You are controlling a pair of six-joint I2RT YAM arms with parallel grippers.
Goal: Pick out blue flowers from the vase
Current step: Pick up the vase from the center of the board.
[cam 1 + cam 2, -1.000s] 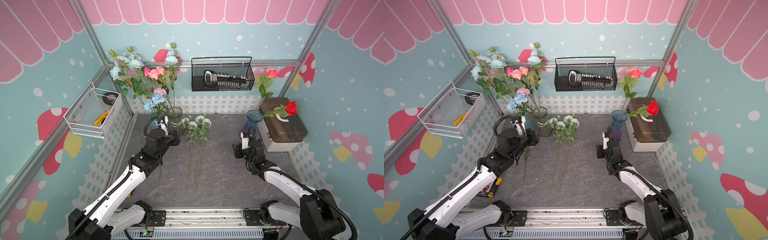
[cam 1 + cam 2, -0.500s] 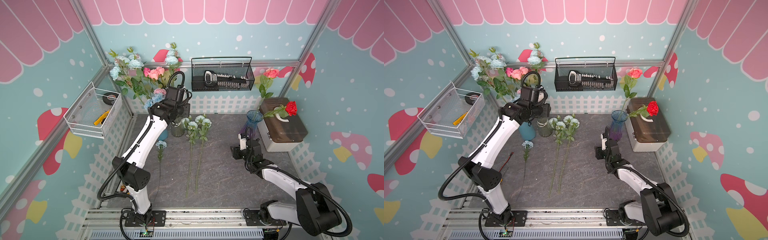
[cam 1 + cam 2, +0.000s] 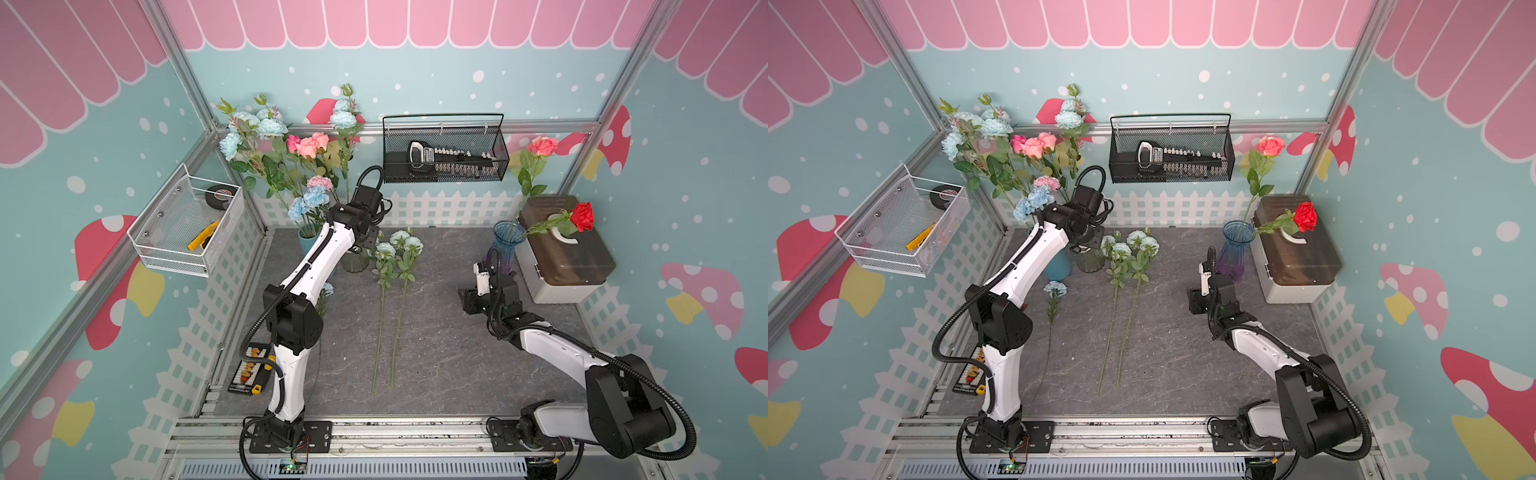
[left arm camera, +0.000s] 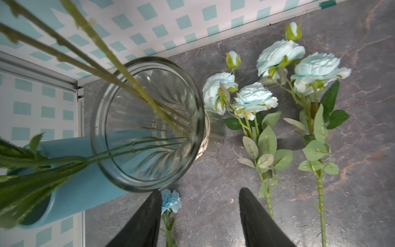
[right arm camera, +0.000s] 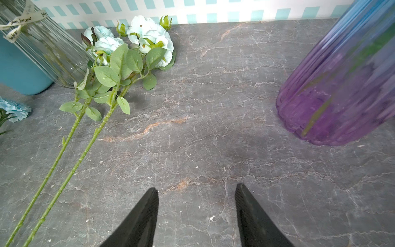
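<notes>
Three blue flowers [image 3: 401, 240] are lying on the tabletop [image 3: 449, 353], more standing in the vases [image 3: 308, 244] back-left. Left end effector [image 4: 199, 191], jaws wide and empty, is hovering over the glass vase [image 4: 139, 187], stems [image 4: 128, 79] slanting upward; right end effector [image 5: 196, 188] is gaping too, farther off.

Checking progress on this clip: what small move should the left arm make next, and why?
Probably shift the left gripper toward the stems leaning out of the clear vase and close on one carrying a blue bloom. Its jaws hang open and empty by the rim, blue flowers already lie on the table, and more blue heads stand above the vases.
</notes>
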